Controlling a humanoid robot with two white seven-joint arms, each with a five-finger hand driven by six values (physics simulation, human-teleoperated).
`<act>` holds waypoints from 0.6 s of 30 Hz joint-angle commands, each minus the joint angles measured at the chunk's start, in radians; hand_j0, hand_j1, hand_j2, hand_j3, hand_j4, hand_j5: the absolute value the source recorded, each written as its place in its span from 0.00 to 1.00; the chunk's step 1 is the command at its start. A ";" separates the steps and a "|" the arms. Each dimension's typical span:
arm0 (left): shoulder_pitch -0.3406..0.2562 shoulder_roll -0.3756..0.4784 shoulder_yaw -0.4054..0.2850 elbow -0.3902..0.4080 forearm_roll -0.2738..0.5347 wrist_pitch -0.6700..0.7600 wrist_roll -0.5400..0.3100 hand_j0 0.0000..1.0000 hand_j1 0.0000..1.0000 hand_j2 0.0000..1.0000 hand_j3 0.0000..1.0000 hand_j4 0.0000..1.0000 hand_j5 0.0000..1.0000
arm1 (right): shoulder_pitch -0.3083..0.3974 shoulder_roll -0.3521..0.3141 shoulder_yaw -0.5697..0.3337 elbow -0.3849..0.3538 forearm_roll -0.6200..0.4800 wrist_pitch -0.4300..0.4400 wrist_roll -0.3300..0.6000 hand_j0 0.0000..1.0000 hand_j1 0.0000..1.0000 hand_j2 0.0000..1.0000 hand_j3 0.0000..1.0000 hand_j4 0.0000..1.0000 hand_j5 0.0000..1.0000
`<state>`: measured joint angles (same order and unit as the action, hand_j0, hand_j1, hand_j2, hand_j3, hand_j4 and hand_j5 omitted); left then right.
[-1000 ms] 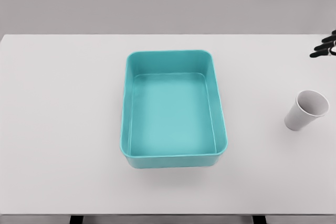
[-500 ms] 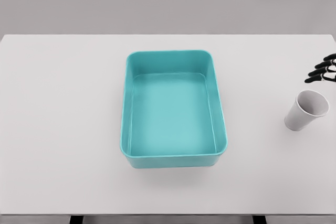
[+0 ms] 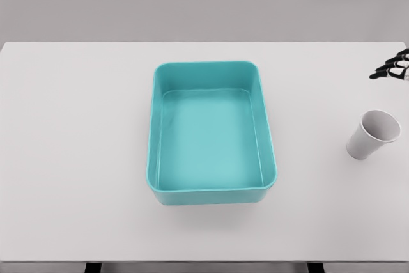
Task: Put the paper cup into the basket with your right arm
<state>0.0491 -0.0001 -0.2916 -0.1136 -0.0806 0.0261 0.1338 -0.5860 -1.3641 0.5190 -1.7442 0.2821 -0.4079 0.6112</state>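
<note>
Paper cup (image 3: 372,134) task scene on a white table (image 3: 77,158), teal basket (image 3: 211,194) at center, cup upright near the right edge, well apart from the basket, right hand (image 3: 392,67) beyond it, dark fingers loosely spread, holding nothing.

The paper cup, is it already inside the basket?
No, the paper cup stands on the table, well to the right of the empty basket.
</note>
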 commanded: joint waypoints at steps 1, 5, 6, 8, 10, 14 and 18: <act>0.000 0.000 0.000 0.000 -0.001 0.000 0.000 1.00 1.00 1.00 1.00 1.00 1.00 | 0.000 0.040 0.001 0.003 0.005 0.024 0.000 1.00 1.00 1.00 1.00 1.00 1.00; 0.000 0.000 0.000 0.000 -0.001 0.000 0.000 1.00 1.00 1.00 1.00 1.00 1.00 | 0.002 0.045 0.052 0.002 0.057 0.008 0.000 1.00 1.00 1.00 1.00 1.00 1.00; 0.000 0.000 0.000 0.000 -0.001 0.000 0.000 1.00 1.00 1.00 1.00 1.00 1.00 | 0.002 0.045 0.052 0.002 0.057 0.006 0.000 1.00 1.00 1.00 1.00 1.00 1.00; 0.000 0.000 0.000 0.000 -0.001 0.000 0.000 1.00 1.00 1.00 1.00 1.00 1.00 | 0.002 0.045 0.064 -0.001 0.057 0.004 0.000 1.00 1.00 1.00 1.00 1.00 1.00; 0.000 0.000 0.000 0.000 0.001 0.000 0.001 1.00 1.00 1.00 1.00 1.00 1.00 | 0.003 0.046 0.076 -0.001 0.057 -0.005 0.000 1.00 1.00 1.00 1.00 1.00 1.00; 0.000 0.000 0.000 0.000 -0.001 0.000 0.001 1.00 1.00 1.00 1.00 1.00 1.00 | 0.003 0.048 0.119 0.000 0.058 -0.005 0.000 1.00 1.00 1.00 1.00 1.00 1.00; 0.000 0.000 0.000 0.000 -0.001 0.000 0.000 1.00 1.00 1.00 1.00 1.00 1.00 | 0.003 0.082 0.127 0.005 0.060 -0.005 0.000 1.00 1.00 1.00 1.00 1.00 1.00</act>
<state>0.0491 -0.0001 -0.2916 -0.1136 -0.0806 0.0261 0.1338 -0.5829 -1.2916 0.6384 -1.7414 0.3426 -0.4140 0.6112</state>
